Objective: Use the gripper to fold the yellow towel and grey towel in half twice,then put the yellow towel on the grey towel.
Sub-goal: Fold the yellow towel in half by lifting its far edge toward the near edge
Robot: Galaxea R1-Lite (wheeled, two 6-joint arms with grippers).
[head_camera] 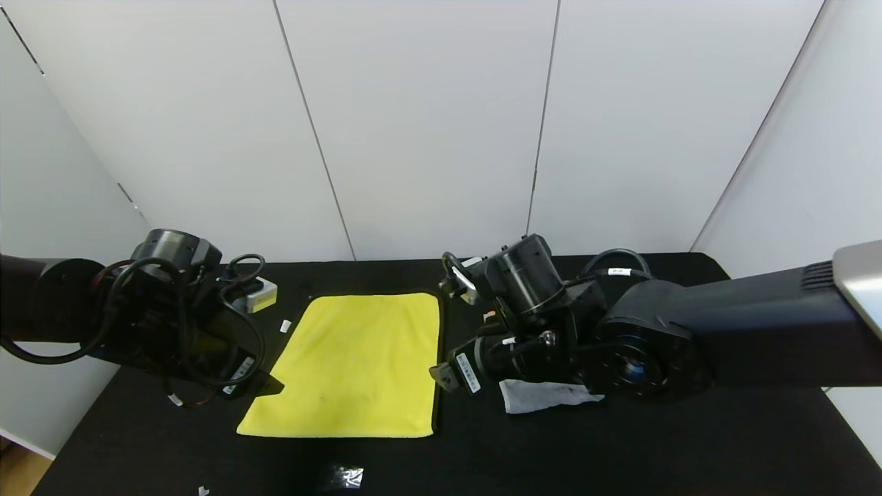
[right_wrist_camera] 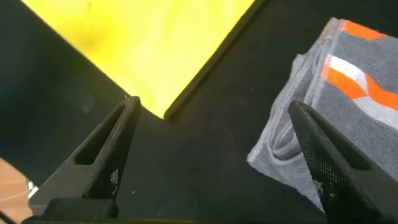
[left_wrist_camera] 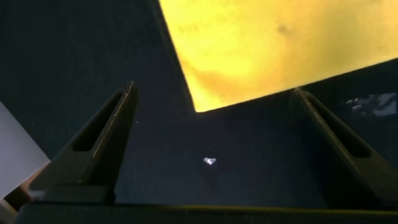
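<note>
The yellow towel (head_camera: 358, 362) lies flat and spread out on the black table (head_camera: 620, 448). My left gripper (head_camera: 270, 386) is open and empty, above the table by the towel's near left corner (left_wrist_camera: 205, 93). My right gripper (head_camera: 441, 375) is open and empty at the towel's right edge, near its front right corner (right_wrist_camera: 163, 111). The grey towel (head_camera: 544, 396) lies bunched and folded under my right arm, mostly hidden in the head view. Its orange and white stripes show in the right wrist view (right_wrist_camera: 354, 81).
A small white box (head_camera: 258, 294) stands at the back left of the table. White scraps (head_camera: 285, 326) and a shiny bit (head_camera: 346, 475) lie on the cloth; one scrap (left_wrist_camera: 210, 162) is under my left gripper. White wall panels stand behind.
</note>
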